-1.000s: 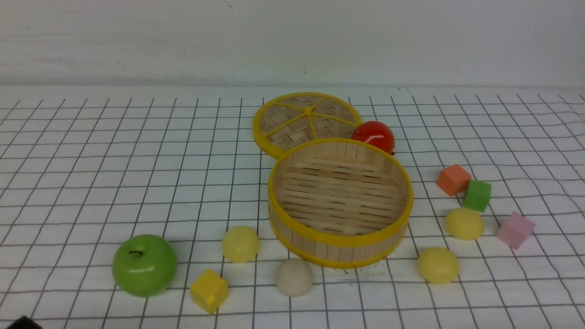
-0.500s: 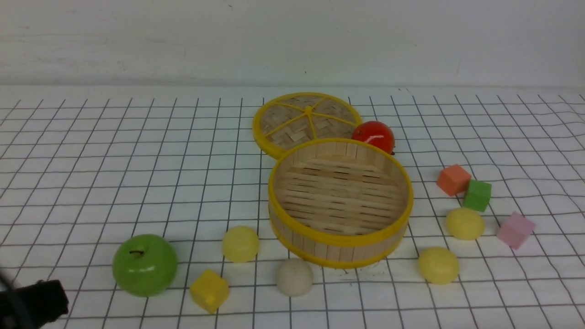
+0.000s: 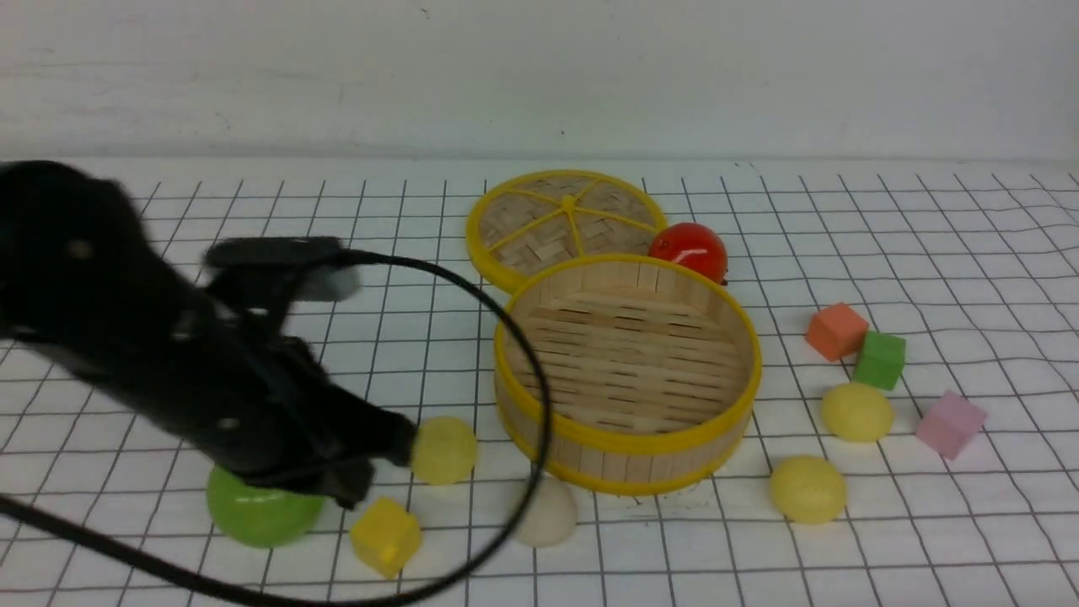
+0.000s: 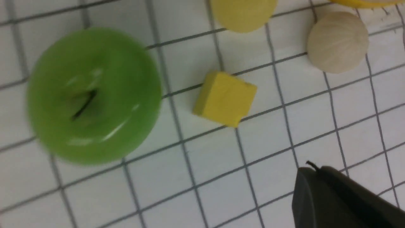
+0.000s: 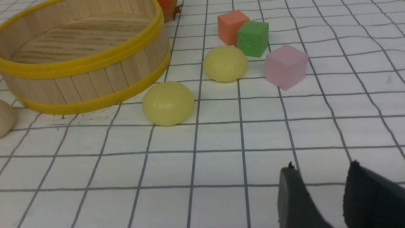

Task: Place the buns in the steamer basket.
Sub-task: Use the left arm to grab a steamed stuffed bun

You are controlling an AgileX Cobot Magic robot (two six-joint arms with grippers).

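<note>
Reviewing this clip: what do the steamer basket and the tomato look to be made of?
Steamer basket: matte bamboo or thin wood, going by the grained slats; yellow rims unclear. Tomato: glossy, probably plastic, given its hard highlights, though real skin is possible.

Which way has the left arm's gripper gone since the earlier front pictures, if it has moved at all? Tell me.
Yes: the left gripper has come in from the near left corner, past the green apple, to beside the yellow cube.

The front view looks forward and down on the whole basket (image 3: 628, 438); the left wrist view, steeply down, nearer the apple (image 4: 95, 95), possibly tilted; the right wrist view shares the basket, closer and lower.
</note>
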